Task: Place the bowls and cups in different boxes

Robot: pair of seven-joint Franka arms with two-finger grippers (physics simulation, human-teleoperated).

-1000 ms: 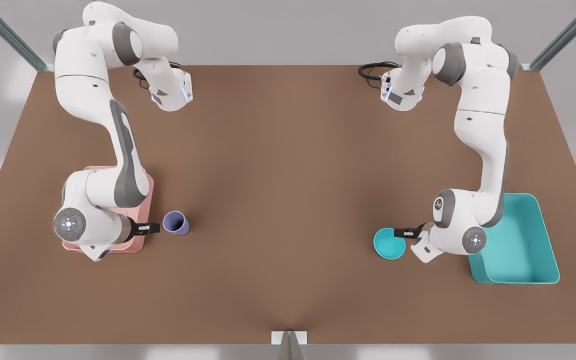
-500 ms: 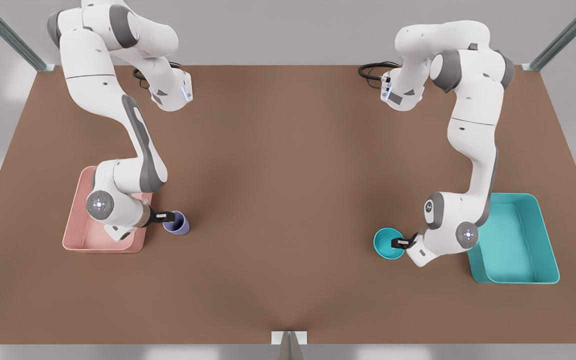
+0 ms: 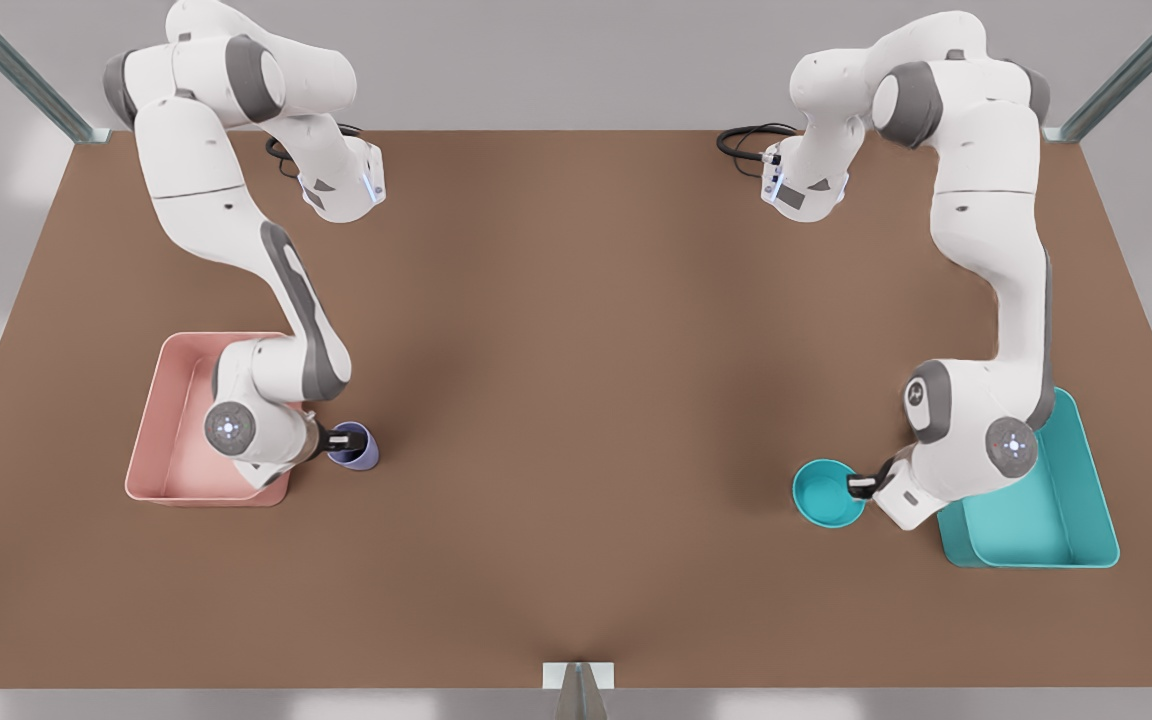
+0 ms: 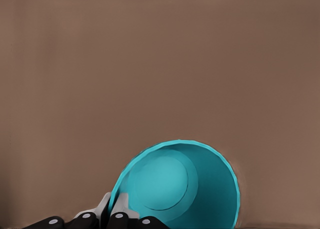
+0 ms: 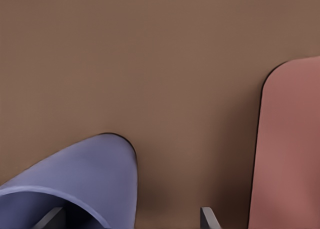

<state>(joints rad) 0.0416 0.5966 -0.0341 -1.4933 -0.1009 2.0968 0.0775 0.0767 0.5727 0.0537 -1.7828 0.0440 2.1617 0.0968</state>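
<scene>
1. the bowl (image 3: 824, 493) is pinched at its rim by the left gripper (image 3: 861, 487), beside the teal box (image 3: 1086, 520).
2. the cup (image 3: 356, 444) wall is straddled by the spread right gripper (image 3: 339, 439), just beside the pink box (image 3: 161, 440).

Left gripper (image 3: 862, 487) clamped, right gripper (image 3: 342, 438) spread.

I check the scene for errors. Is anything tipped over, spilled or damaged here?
Nothing stands out. The left gripper pinches the teal bowl rim beside the teal box; the right gripper straddles the lavender cup wall beside the pink box. Nothing spilled.
</scene>
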